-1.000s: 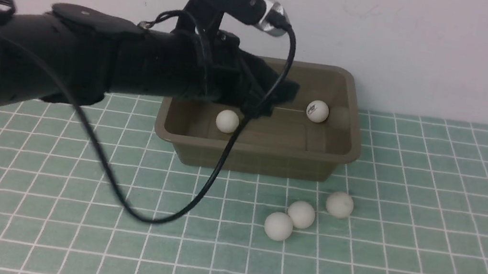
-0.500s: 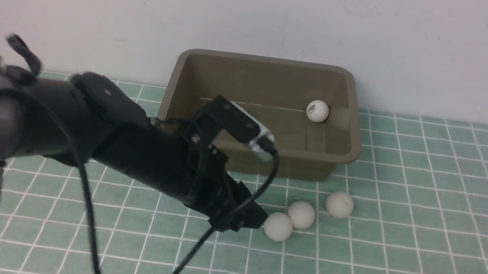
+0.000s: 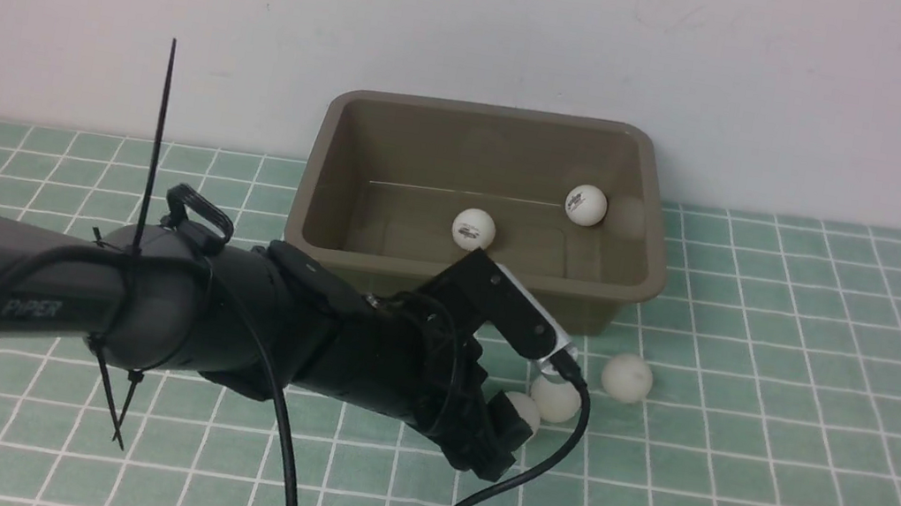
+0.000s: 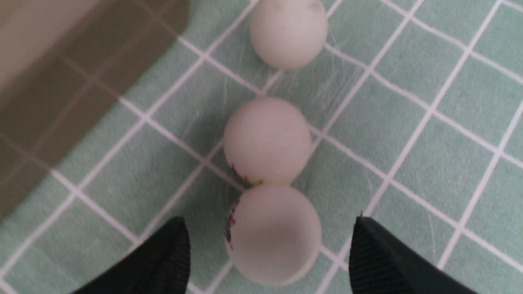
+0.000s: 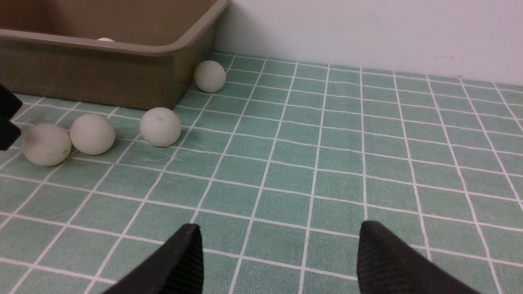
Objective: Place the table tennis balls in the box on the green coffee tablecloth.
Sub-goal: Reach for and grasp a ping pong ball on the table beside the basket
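On the green coffee tablecloth (image 3: 747,422), against a white wall (image 3: 711,60), 3 table tennis balls (image 4: 267,141) lie in a row just in front of the box (image 3: 468,287), which holds 2 more. The left gripper (image 4: 269,222) straddles the end ball (image 4: 271,241), jaws open and clear of it. The right gripper (image 5: 280,226), spread wide, hangs over the cloth, well apart from them.

Front cam sat high between the arms and faced 12 o'clock, taking in the box (image 3: 612,308) and cloth (image 3: 788,446). Left wrist cam looked straight down, very close on three balls (image 4: 267,141). Right wrist cam sat low, aimed roughly 12 o'clock. All views shared that ball row.
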